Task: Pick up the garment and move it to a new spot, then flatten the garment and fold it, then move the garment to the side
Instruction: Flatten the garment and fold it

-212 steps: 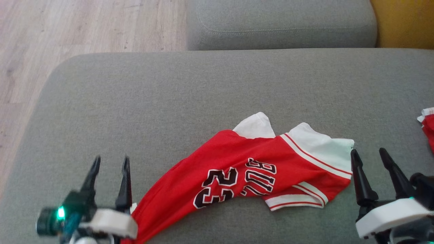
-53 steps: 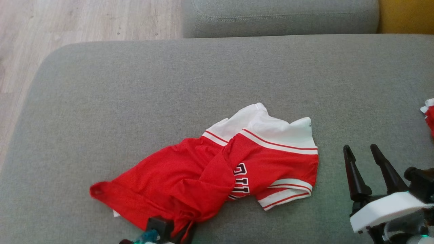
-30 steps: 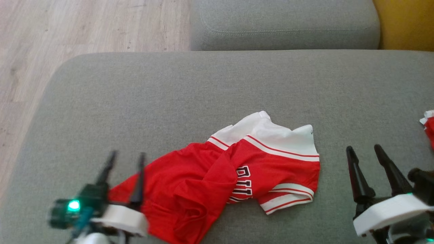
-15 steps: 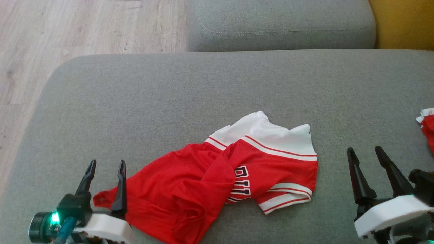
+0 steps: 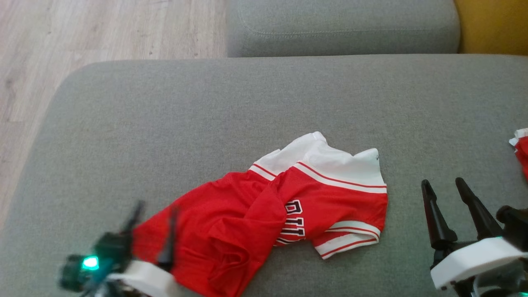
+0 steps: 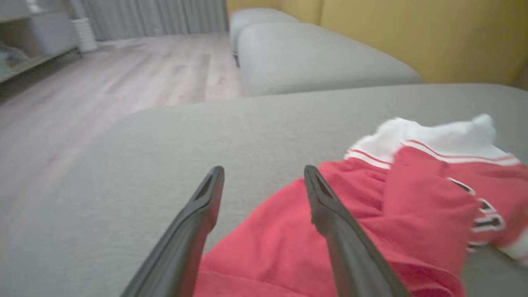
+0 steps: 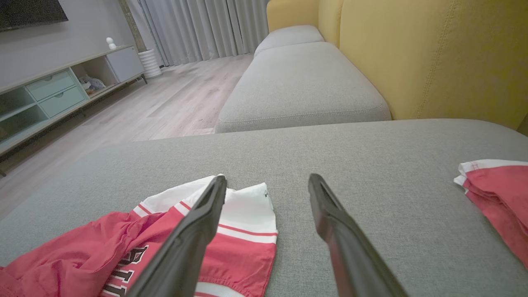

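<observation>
The red basketball jersey (image 5: pixel 268 214) lies loose on the grey seat cushion (image 5: pixel 206 123), around 6 o'clock in the head view. It is rumpled: the red body is lapped over itself in a diagonal fold that hides part of the black lettering, and the white shoulder panel is bunched toward 1 o'clock. Neither gripper holds it.

The left gripper (image 5: pixel 157 207), blurred at 7 o'clock, has its jaws spread wide. In the left wrist view its fingers (image 6: pixel 330 210) hang over the jersey's red lower edge (image 6: pixel 371 231) without pinching it. The right gripper (image 5: pixel 442 182) sits at 4 o'clock, jaws also spread and empty, just beside the striped armhole but apart from the cloth.

Judging by this, the jersey is set down somewhere on the cushion, though whether that is its new spot cannot be told. Flattening is not finished, since the overlap and bunching are plain. Folding and the shift to the side are both left to do. A second red and white garment (image 5: pixel 520 152) lies at the 3 o'clock edge, which looks like the place for finished pieces
</observation>
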`<state>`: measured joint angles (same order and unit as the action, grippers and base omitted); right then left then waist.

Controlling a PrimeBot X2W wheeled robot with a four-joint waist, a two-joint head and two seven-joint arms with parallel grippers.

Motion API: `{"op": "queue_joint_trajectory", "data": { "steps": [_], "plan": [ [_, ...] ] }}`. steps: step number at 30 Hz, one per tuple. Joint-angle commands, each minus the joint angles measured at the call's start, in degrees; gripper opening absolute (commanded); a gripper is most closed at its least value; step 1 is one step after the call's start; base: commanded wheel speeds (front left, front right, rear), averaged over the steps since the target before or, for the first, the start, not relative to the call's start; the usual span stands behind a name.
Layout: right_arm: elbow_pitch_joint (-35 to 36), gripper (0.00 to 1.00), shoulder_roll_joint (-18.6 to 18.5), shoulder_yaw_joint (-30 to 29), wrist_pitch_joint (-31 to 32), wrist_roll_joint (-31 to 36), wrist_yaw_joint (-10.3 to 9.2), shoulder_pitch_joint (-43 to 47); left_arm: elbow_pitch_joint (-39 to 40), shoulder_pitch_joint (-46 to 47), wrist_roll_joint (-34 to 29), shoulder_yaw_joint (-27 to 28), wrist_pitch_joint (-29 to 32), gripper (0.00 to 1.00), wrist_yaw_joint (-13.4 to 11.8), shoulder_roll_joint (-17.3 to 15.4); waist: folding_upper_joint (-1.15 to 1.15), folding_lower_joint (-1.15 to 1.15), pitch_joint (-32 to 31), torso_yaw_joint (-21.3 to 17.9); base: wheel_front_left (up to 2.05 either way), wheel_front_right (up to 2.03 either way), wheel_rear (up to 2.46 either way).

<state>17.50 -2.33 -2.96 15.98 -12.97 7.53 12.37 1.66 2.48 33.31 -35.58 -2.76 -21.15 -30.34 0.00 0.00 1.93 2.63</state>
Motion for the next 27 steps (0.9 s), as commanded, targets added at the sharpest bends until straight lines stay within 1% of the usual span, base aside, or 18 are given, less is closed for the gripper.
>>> {"op": "queue_joint_trajectory", "data": {
  "steps": [1,3,5,9,13,17,20,21,22,23,27],
  "plan": [
    [2.0,1.0,-0.5,1.2,-0.3,-0.1,-0.04,-2.2,1.9,4.4,0.5,0.8,1.4,1.0,1.2,-0.9,0.0,0.0,0.4,0.0,0.0,0.0,0.0],
    [1.8,1.0,-0.5,1.4,-0.3,-0.2,-0.04,-2.4,1.4,6.0,1.5,-1.9,5.0,1.0,3.8,0.4,0.0,0.0,0.8,-0.1,0.0,0.0,0.0],
    [1.4,1.0,-0.5,1.5,-0.1,-0.3,-0.04,-2.5,0.0,7.3,2.8,-4.4,9.2,1.0,5.7,1.8,0.0,0.0,1.3,-0.2,0.0,0.0,0.0],
    [0.9,1.0,-0.5,1.7,-0.1,-0.4,-0.04,-3.0,-3.1,9.8,4.7,-7.1,14.1,1.0,7.9,4.6,0.0,0.0,2.1,-0.8,0.0,0.0,0.0],
    [0.4,1.0,-0.5,1.7,-0.1,-0.6,-0.04,-3.1,-6.0,10.6,5.9,-8.2,17.1,1.0,8.3,5.8,0.0,0.0,2.5,-1.4,0.0,0.0,0.0],
    [0.0,1.0,-0.5,1.3,-0.1,-0.6,-0.04,-3.1,-7.5,10.4,6.8,-8.4,19.1,1.0,7.8,5.9,0.0,0.0,2.7,-1.8,0.0,0.0,0.0],
    [-0.2,1.0,-0.5,1.2,-0.1,-0.7,-0.04,-3.1,-7.6,10.2,7.6,-8.6,20.3,1.0,7.9,5.8,0.0,0.0,2.9,-1.7,0.0,0.0,0.0],
    [-0.3,1.0,-0.5,1.2,-0.2,-0.7,-0.04,-3.1,-7.4,10.2,7.9,-8.6,20.6,0.89,8.0,5.8,0.0,0.0,2.9,-1.7,0.0,0.0,0.0],
    [-0.4,1.0,-0.5,1.1,-0.2,-0.8,-0.04,-3.2,-7.2,10.2,8.0,-8.6,20.5,0.29,8.2,5.8,0.0,0.0,3.0,-1.6,0.0,0.0,0.0],
    [-0.5,1.0,-0.5,1.1,-0.2,-0.8,-0.04,-3.3,-7.0,10.4,7.8,-8.5,20.1,0.0,8.3,5.8,0.0,0.0,3.0,-1.5,0.0,0.0,0.0],
    [-1.5,1.0,-0.5,0.9,-0.5,-0.1,-0.04,-4.2,-6.4,11.1,7.2,-8.1,18.6,0.0,8.3,5.7,0.0,0.0,3.1,-1.2,0.0,0.0,0.0]
  ]
}}
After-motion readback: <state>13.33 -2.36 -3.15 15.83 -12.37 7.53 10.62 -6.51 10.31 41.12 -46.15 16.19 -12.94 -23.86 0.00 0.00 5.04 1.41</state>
